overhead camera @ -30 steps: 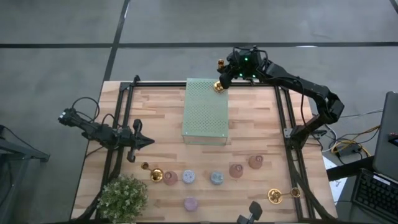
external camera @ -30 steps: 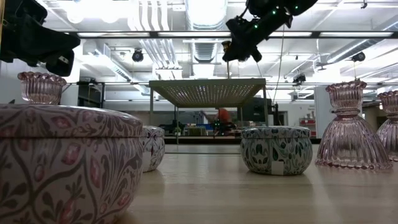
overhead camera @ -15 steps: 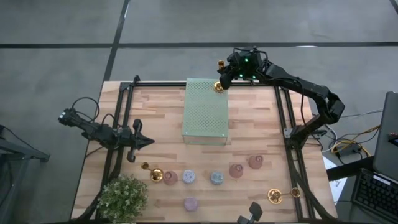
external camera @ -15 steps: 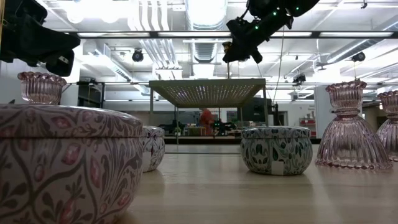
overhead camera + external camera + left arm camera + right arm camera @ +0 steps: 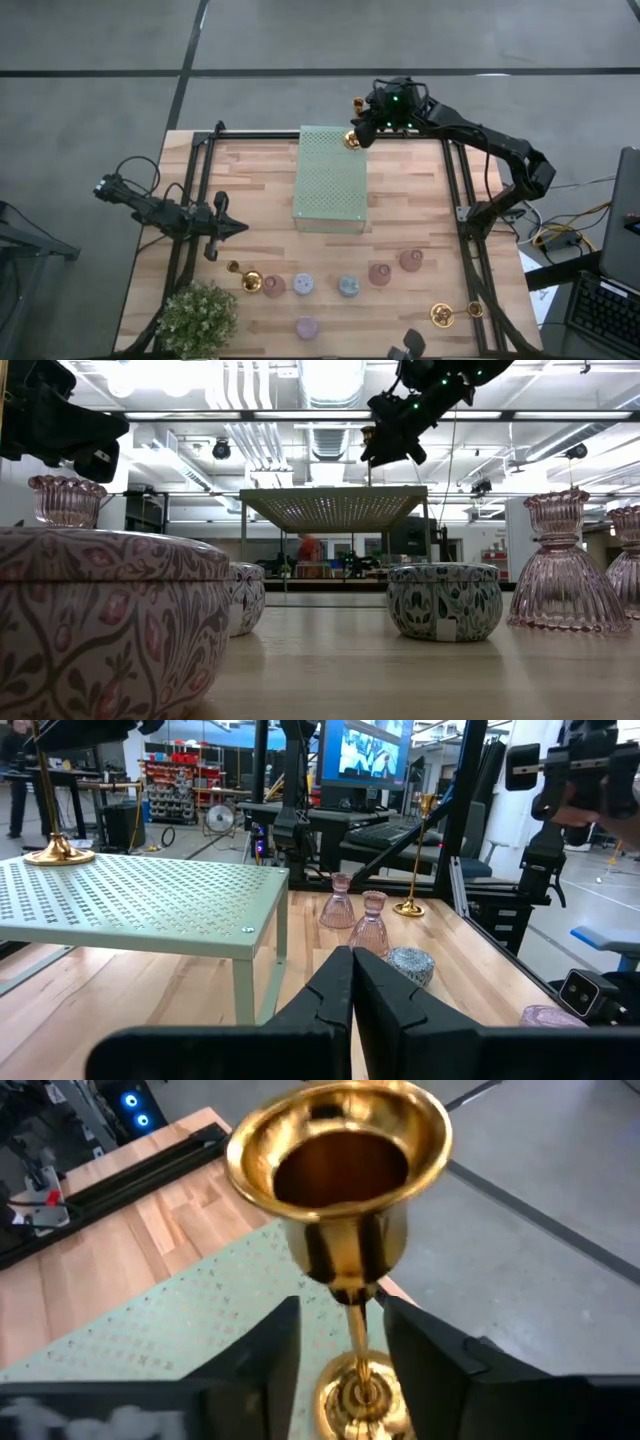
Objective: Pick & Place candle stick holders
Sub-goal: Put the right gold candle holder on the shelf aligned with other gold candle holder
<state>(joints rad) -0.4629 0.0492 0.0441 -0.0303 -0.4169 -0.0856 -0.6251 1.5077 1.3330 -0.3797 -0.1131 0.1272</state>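
A shiny gold candle stick holder stands upright by its round base on the far right corner of the pale green perforated block. It fills the right wrist view. My right gripper hovers over that corner, open, with one finger on either side of the thin stem and a gap on both sides. My left gripper waits shut above the table's left side. Two more gold holders and several squat pastel holders stand along the near side.
A leafy potted plant stands at the near left corner. Black frame rails run along the table's left and right sides. Bare wood lies between the block and the row of squat holders.
My right gripper has barely moved above the block's far corner. The gold holder stays standing there.
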